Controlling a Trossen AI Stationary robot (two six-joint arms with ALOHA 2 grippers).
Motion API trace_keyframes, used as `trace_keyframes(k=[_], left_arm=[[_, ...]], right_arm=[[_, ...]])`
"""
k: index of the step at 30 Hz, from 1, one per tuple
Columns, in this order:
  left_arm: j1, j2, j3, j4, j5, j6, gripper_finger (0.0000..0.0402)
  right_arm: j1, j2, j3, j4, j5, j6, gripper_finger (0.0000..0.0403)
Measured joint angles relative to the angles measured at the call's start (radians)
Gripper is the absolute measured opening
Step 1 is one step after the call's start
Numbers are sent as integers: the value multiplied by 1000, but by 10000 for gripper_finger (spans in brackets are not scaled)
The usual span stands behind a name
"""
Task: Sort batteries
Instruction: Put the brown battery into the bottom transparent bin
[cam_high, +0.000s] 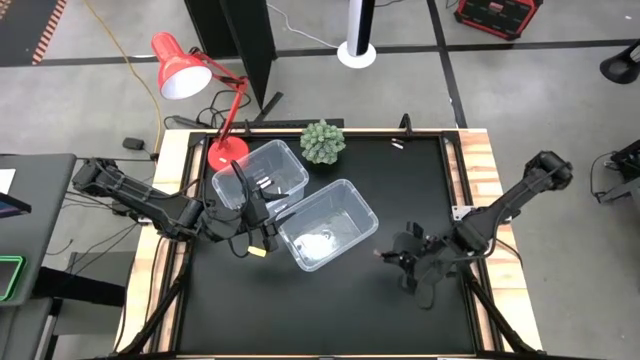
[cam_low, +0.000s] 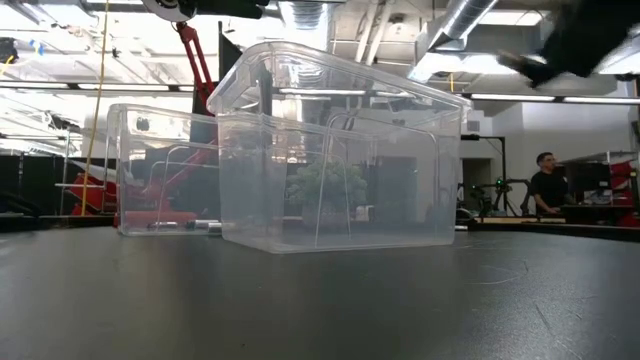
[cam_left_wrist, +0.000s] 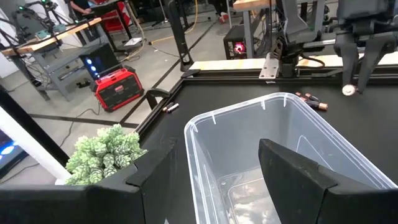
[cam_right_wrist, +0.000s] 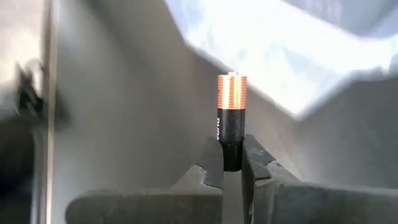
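Two clear plastic bins stand side by side. The far-left bin (cam_high: 262, 172) holds several batteries (cam_low: 200, 226). The nearer bin (cam_high: 327, 224) (cam_left_wrist: 280, 149) holds no batteries. My left gripper (cam_high: 256, 222) (cam_left_wrist: 217, 186) hovers open over the nearer bin's left wall. My right gripper (cam_high: 390, 257) (cam_right_wrist: 231, 163) is right of that bin, raised above the table and shut on a dark battery with a copper end (cam_right_wrist: 231, 115). Loose dark batteries (cam_left_wrist: 311, 101) lie on the table under it. My right gripper pinches the battery's dark lower end (cam_right_wrist: 231, 152) between its two fingertips (cam_right_wrist: 256, 165). The fingers lie along the battery, and the copper end (cam_right_wrist: 231, 92) sticks out beyond them. From the left wrist view the battery (cam_left_wrist: 348, 90) hangs below the fingers, lifted clear of the table.
A small green plant (cam_high: 323, 141) (cam_left_wrist: 102, 155) stands at the table's far edge, and a red desk lamp (cam_high: 190, 75) at the far-left corner. One stray battery (cam_left_wrist: 171, 107) lies near the far edge. A person (cam_low: 548, 185) stands in the room behind.
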Motion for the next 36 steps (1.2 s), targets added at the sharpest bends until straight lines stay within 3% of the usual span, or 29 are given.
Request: trace_keyframes(k=[7, 12, 19, 23, 31, 36], left_arm=[[2, 0, 0, 1, 0, -5, 219], [3, 0, 0, 2, 0, -6, 219], [3, 0, 0, 3, 0, -3, 219], [3, 0, 0, 2, 0, -1, 219], [3, 0, 0, 0, 0, 0, 219], [3, 0, 0, 0, 0, 0, 219]], right_arm=[[-164, 1, 35, 252, 35, -112, 22], [-271, 3, 53, 224, 31, -175, 23], [-373, 19, 53, 207, -55, -237, 38], [-405, 36, 53, 199, -59, -257, 80], [-421, 25, 53, 214, -60, -294, 213], [-379, 11, 53, 114, -58, -278, 238]])
